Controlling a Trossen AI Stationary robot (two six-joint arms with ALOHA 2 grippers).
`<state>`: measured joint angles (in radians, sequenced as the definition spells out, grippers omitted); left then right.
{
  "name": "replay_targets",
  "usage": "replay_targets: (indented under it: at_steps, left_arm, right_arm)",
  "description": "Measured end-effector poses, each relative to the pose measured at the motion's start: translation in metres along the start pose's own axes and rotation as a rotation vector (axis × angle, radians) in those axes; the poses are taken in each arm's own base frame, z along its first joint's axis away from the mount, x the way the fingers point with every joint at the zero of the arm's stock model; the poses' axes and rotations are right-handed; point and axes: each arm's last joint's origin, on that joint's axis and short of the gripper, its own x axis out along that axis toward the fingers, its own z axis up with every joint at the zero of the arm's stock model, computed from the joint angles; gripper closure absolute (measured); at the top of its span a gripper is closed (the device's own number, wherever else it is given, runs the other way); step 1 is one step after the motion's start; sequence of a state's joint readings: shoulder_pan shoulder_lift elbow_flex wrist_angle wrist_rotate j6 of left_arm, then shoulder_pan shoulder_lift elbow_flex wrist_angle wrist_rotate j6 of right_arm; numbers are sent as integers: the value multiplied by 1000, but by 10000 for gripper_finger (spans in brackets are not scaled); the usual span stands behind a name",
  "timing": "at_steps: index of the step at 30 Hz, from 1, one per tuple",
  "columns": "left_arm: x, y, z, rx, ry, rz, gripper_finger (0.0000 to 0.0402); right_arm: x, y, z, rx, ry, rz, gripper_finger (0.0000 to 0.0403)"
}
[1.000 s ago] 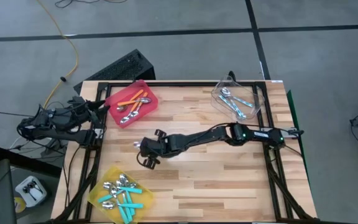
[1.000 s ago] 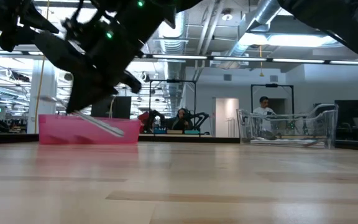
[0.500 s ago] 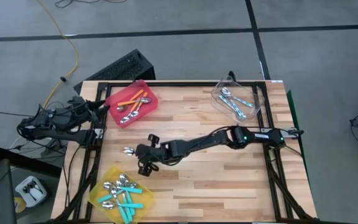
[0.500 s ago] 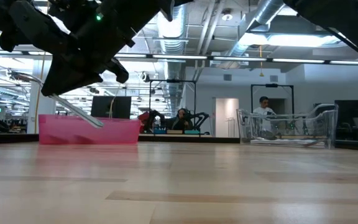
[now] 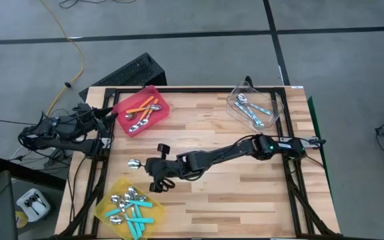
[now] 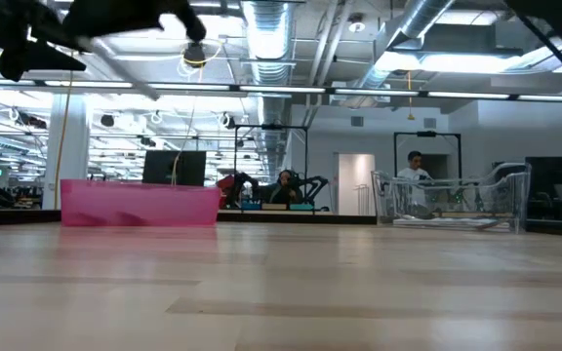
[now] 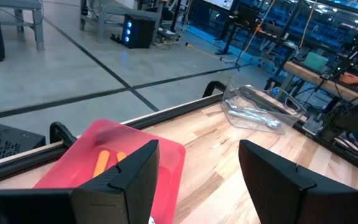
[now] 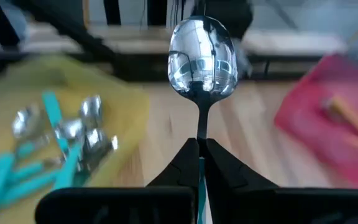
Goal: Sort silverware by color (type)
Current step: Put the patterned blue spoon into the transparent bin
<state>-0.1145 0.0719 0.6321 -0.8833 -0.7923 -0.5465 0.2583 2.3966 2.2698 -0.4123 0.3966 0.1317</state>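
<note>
From above, the right tool [image 5: 147, 165] reaches across the table [image 5: 232, 193] toward nine o'clock, clamped on a spoon [image 5: 134, 163] whose bowl pokes out over bare wood between the red bin [image 5: 141, 111] at eleven and the yellow bin [image 5: 129, 208] at seven. The clear bin [image 5: 255, 109] sits at one o'clock. The left tool [image 5: 105, 115] waits off the nine o'clock edge, fingers spread.

At table height, wide bare wood runs to the red bin.

The left wrist view shows parted fingers [image 7: 132, 177] facing the red bin.

The right wrist view shows the pinched spoon [image 8: 202, 56], with teal spoons [image 8: 55, 149] in the yellow bin.
</note>
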Motion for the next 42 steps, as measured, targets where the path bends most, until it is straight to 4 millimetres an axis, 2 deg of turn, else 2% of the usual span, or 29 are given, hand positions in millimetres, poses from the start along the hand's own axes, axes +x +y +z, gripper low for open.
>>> replay_targets:
  at_steps: [10,16,19,24,32,36,42]
  left_arm:
    - [0,0,0,-1,0,0,196]
    - [0,0,0,0,0,0,196]
    - [0,0,0,0,0,0,196]
    - [0,0,0,0,0,0,196]
    - [0,0,0,0,0,0,196]
    - [0,0,0,0,0,0,196]
    - [0,0,0,0,0,0,196]
  right_arm:
    - [-55,18,32,-46,-95,-5,372]
    - [-86,36,41,-80,-133,-32,372]
    - [-97,48,39,-91,-129,-19,372]
    - [-109,67,25,-63,-56,-34,372]
    - [-128,82,-7,43,144,-107,372]
    - [-137,81,-24,105,278,-169,371]
    - [-154,70,-47,153,463,-343,371]
